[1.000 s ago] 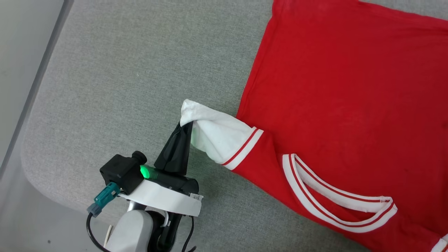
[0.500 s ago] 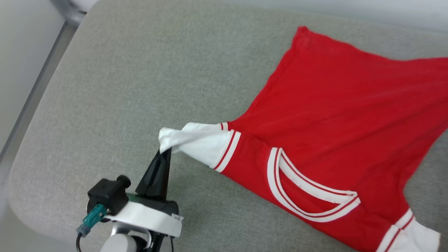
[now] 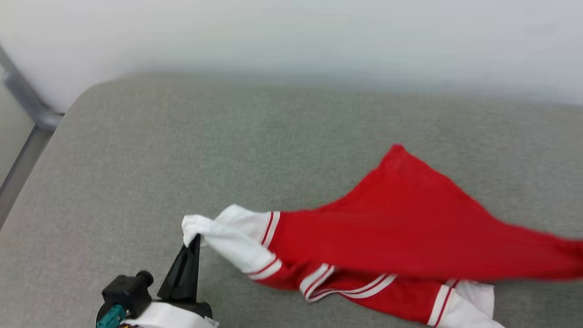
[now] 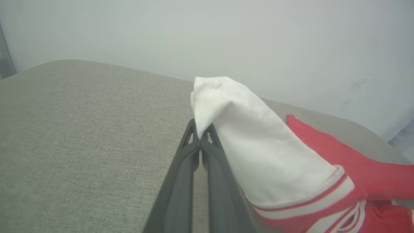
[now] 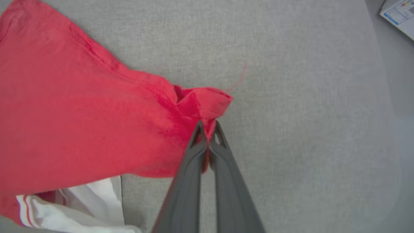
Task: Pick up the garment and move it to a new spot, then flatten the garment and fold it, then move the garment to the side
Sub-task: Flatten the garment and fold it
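1. Your left gripper (image 4: pixel 201 132) has its two dark fingers pressed together on the garment (image 4: pixel 258 158), clamping the bunched end of one white sleeve. The cloth balls up over the fingertips and drapes down to the right in the left wrist view.
2. Your right gripper (image 5: pixel 208 127) is clamped too. Its fingertips pinch a crumpled red corner of the garment, and a loose thread (image 5: pixel 238 77) trails from that corner.
3. In the head view, the left gripper sits at the lower left with the sleeve pulled up to its tips. From there the red body stretches toward the right edge and comes to a point on its far side. That red stretch is blurred.
4. Under the near edge of the red cloth you can see the white-striped trim and the second white sleeve, bunched at the bottom of the head view.
5. The garment lies over the near right part of a grey padded surface (image 3: pixel 173 146) with rounded corners.
6. Behind the surface stands a pale wall (image 3: pixel 291 36), with a grey metal bar (image 3: pixel 25 98) at the far left.
7. A printed sheet (image 5: pixel 399 14) lies off the surface, in the top right corner of the right wrist view.
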You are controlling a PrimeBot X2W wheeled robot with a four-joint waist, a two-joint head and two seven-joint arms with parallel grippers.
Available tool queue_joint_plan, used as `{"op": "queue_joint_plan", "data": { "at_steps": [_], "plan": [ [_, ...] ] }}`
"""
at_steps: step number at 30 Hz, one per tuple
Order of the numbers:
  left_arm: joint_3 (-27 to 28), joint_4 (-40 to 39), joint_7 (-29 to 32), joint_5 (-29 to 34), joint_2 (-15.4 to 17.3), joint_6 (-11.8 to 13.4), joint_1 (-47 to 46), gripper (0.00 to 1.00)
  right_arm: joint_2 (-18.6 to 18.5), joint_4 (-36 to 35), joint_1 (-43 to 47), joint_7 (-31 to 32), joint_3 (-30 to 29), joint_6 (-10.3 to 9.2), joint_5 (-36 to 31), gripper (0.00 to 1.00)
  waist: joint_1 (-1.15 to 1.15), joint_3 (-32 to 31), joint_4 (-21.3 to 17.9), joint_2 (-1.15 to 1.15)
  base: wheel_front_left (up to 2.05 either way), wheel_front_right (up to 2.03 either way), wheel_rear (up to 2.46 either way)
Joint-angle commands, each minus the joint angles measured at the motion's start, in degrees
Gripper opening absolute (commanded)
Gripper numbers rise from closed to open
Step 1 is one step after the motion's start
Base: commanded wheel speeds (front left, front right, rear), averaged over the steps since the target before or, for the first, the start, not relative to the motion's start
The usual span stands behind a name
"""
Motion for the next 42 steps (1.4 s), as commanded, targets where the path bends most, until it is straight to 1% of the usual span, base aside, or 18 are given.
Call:
{"op": "queue_joint_plan", "data": {
  "at_steps": [1,7,8,9,10,13,15,16,17,18,21,22,25,29,33,36,38,42],
  "plan": [
    [0.34,0.51,-0.13,0.14,0.22,0.12,1.15,0.00,2.29,-2.59,5.38,-0.14,-1.21,-0.04,0.77,0.00,0.01,-3.04,-2.94,-0.01,0.00,0.00,0.00],
    [0.27,2.42,0.19,-0.51,0.66,0.26,3.05,0.00,9.54,-8.24,19.77,-2.48,-3.80,-0.04,1.79,0.00,0.01,-5.04,-4.87,-0.01,0.00,0.00,0.00],
    [0.27,2.42,0.19,-0.51,0.66,0.26,3.05,0.00,9.54,-8.24,19.77,-2.48,-3.80,-0.04,1.79,0.00,0.01,-5.04,-4.87,-0.01,0.00,0.00,0.00],
    [0.11,3.10,0.56,-0.38,1.06,0.23,3.31,0.00,11.73,-9.08,23.24,-3.50,-4.44,-0.04,1.60,0.00,0.01,-5.46,-5.29,-0.01,0.00,0.00,0.00],
    [0.00,3.27,0.67,-0.53,1.12,0.22,3.47,0.00,12.86,-9.32,25.05,-3.85,-4.65,-0.04,1.64,0.00,0.01,-5.55,-5.36,-0.01,0.00,0.00,0.00],
    [0.06,3.58,1.04,-0.82,1.35,0.43,3.76,0.00,15.05,-9.10,28.54,-5.21,-5.01,-0.04,2.43,0.00,0.01,-5.70,-5.92,-0.01,0.00,0.00,0.00],
    [-0.05,3.72,1.23,-0.88,1.40,0.41,3.80,0.00,15.66,-8.78,29.85,-6.74,-5.09,-0.04,2.86,0.00,0.01,-5.72,-6.24,-0.01,0.00,0.00,0.00],
    [-0.11,3.88,1.35,-0.92,1.45,0.44,3.78,0.00,15.82,-8.44,30.18,-7.73,-5.28,-0.04,3.01,0.18,0.01,-5.70,-6.35,-0.01,0.00,0.00,0.00],
    [-0.22,4.00,1.49,-0.93,1.57,0.43,3.75,0.00,15.99,-8.02,30.66,-8.66,-4.97,-0.04,3.04,0.83,0.01,-5.73,-6.45,-0.01,0.00,0.00,0.00],
    [-0.43,4.19,1.71,-0.64,1.81,0.47,3.72,0.00,16.08,-7.59,30.55,-10.15,-4.94,-0.04,3.93,1.00,0.01,-5.74,-6.52,-0.01,0.00,0.00,0.00],
    [-0.77,4.38,1.90,-0.59,1.87,0.55,3.56,0.00,16.08,-6.97,29.19,-16.75,-4.03,-0.04,5.28,1.00,0.01,-5.66,-6.72,-0.01,0.00,0.00,0.00],
    [-0.77,4.38,1.90,-0.59,1.87,0.55,3.56,0.00,16.08,-6.97,29.19,-16.75,-4.03,-0.04,5.28,1.00,0.01,-5.66,-6.72,-0.01,0.00,0.00,0.00],
    [-1.08,4.44,1.93,-0.63,2.02,0.63,3.46,0.00,16.04,-6.82,26.35,-25.93,-3.65,-0.04,5.75,1.00,0.01,-5.50,-6.79,-0.01,0.00,0.00,0.00],
    [-1.61,4.16,2.05,-0.62,2.09,0.59,2.34,0.00,16.07,-5.51,22.65,-36.47,-0.79,-0.04,4.90,1.00,0.01,-4.64,-6.25,-0.01,0.00,0.00,0.00],
    [-2.37,3.73,1.66,-0.03,1.91,0.56,1.30,0.00,14.13,-2.96,16.97,-42.97,3.15,-0.04,4.54,1.00,0.01,-3.06,-5.66,-0.01,0.00,0.00,0.00],
    [-3.05,3.46,1.36,0.11,1.63,0.49,0.14,0.00,11.90,0.30,11.66,-44.86,6.07,-0.03,4.53,1.00,0.01,-1.65,-4.92,-0.01,0.00,0.00,0.00],
    [-3.58,3.26,1.21,0.24,1.51,0.42,-0.75,0.00,10.21,3.05,7.89,-44.25,7.70,-0.04,4.67,1.00,0.01,-0.43,-4.15,-0.01,0.00,0.00,0.00],
    [-4.93,2.53,0.81,0.22,1.21,0.24,-2.89,0.00,6.10,8.52,0.20,-38.34,11.48,-0.04,5.10,1.00,0.01,2.32,-2.37,-0.01,0.00,0.00,0.00]
  ]
}}
